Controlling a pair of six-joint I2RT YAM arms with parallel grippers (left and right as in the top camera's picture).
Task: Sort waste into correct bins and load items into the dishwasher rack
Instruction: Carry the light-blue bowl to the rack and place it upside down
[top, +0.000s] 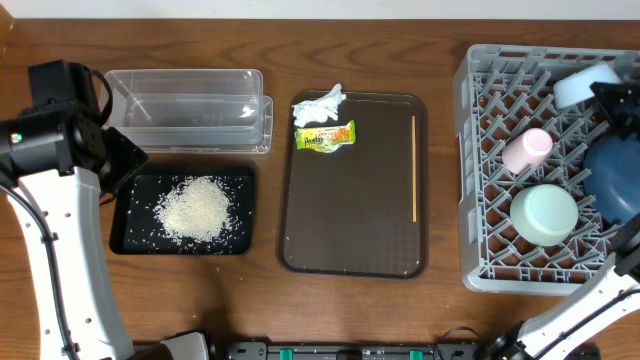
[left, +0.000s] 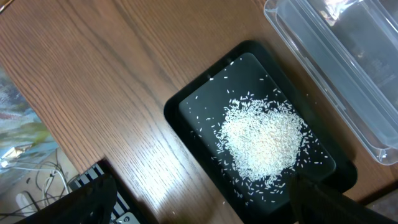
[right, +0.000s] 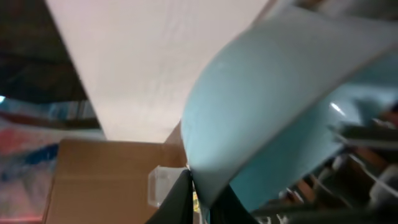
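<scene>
Loose white rice (top: 197, 208) lies piled in the black tray (top: 125, 236), beside the clear tub (top: 185, 105). A crumpled tissue (top: 320, 105) and a yellow-green wrapper (top: 325, 137) lie on the brown serving tray (top: 352, 230). The grey rack (top: 470, 180) holds the pink cup (top: 526, 148), the mint bowl (top: 545, 213) and the dark blue bowl (top: 615, 175). My right gripper (right: 202, 193) is shut on the rim of the light blue bowl (right: 273, 106), which is over the rack's far corner (top: 586, 86). My left gripper (left: 205, 208) is open above the black tray's (left: 180, 109) left edge, by the rice (left: 267, 140).
A thin yellow stick (top: 414, 168) lies along the right side of the serving tray. The clear tub (left: 336, 68) is empty. My left arm (top: 60, 135) stands at the table's left edge. A few grains lie on the wood beside the black tray.
</scene>
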